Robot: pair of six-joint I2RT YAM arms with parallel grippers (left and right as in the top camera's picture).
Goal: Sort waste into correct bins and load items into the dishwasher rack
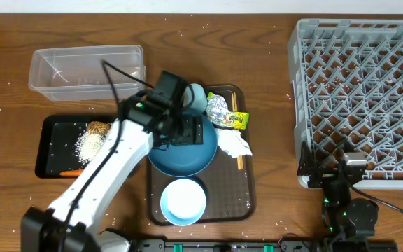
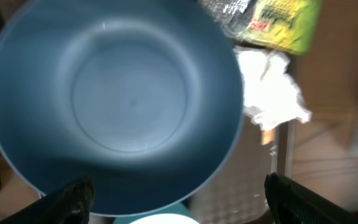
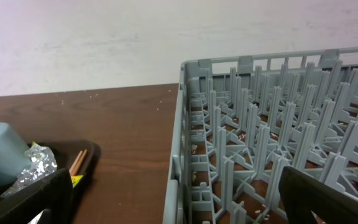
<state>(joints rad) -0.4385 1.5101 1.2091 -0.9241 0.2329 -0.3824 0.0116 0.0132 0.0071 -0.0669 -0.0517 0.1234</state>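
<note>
Brown wooden table (image 1: 271, 140), seen from above, flecked with white grains. Nearest you, the white bowl (image 1: 183, 201) sits on the brown serving tray (image 1: 240, 189). Off to the right, your right gripper (image 3: 176, 186) is at the near edge of the grey dishwasher rack (image 1: 362, 98), fingers spread apart, holding nothing.

Beyond the bowl lies the dark-blue dish (image 1: 180, 157), with your left gripper (image 2: 178, 190) above it, fingers spread wide and empty. Right of the dish are the white tissue (image 1: 233, 143) and chopsticks (image 1: 240, 161), then the yellow-green packet (image 1: 235, 120) and foil ball (image 1: 217, 106); the light-blue cup (image 1: 198, 98) is behind the dish.

Left of the serving tray, the black tray (image 1: 47, 140) holds the carrot (image 1: 71, 172), rice (image 1: 88, 145) and brown lump (image 1: 100, 128). Farthest on that side stands the clear tub (image 1: 82, 50).
</note>
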